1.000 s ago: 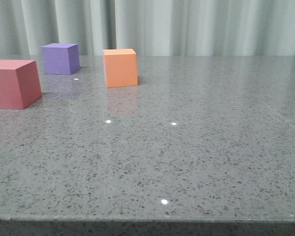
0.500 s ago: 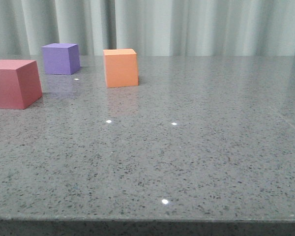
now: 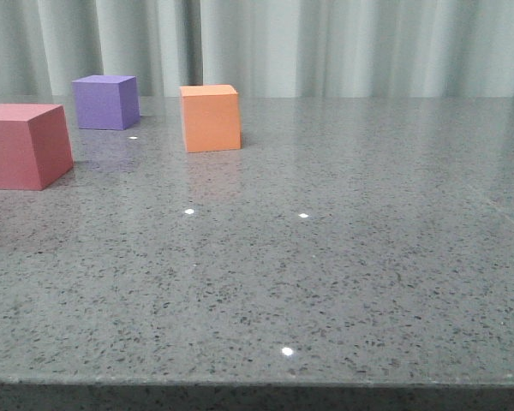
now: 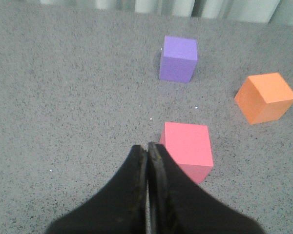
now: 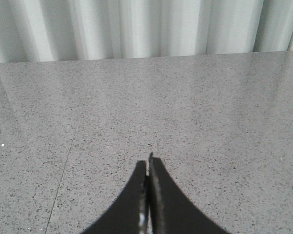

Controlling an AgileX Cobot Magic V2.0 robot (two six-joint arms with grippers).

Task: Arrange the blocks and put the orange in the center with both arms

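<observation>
The dull red cube sits at the table's left, the purple cube behind it, the orange cube to their right, all apart. In the left wrist view my left gripper is shut and empty, its tips just short of the red cube; the purple cube and the orange cube lie beyond. My right gripper is shut and empty over bare stone. Neither gripper shows in the front view.
The grey speckled stone tabletop stretches to its front edge. Pale curtains hang behind the far edge. A thin seam runs across the stone in the right wrist view.
</observation>
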